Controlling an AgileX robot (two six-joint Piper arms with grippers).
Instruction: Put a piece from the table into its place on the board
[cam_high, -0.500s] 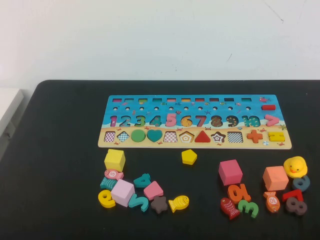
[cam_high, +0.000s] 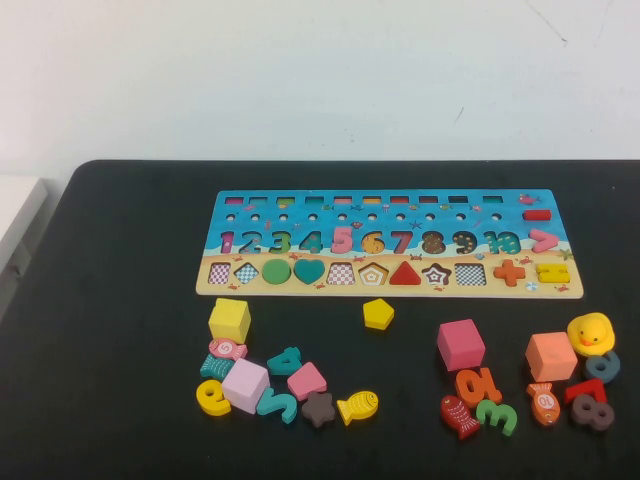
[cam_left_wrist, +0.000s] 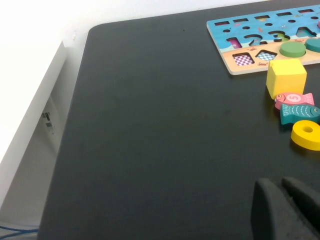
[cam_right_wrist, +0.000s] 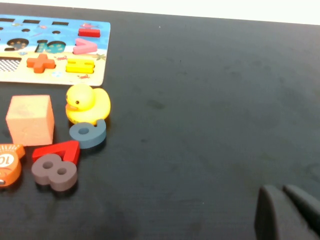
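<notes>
Reaching for the piece (cam_high: 378, 313) should come from above; both the left gripper (cam_left_wrist: 286, 207) and right gripper (cam_right_wrist: 289, 212) sit pressed together, well apart from it, below the board (cam_high: 390, 205).

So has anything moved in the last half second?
Nothing visibly changed. The small flat yellow wooden pentagon lies on the black table below the long blue puzzle board, as before. Left gripper and right gripper sit parked off to the sides, fingers together.
</notes>
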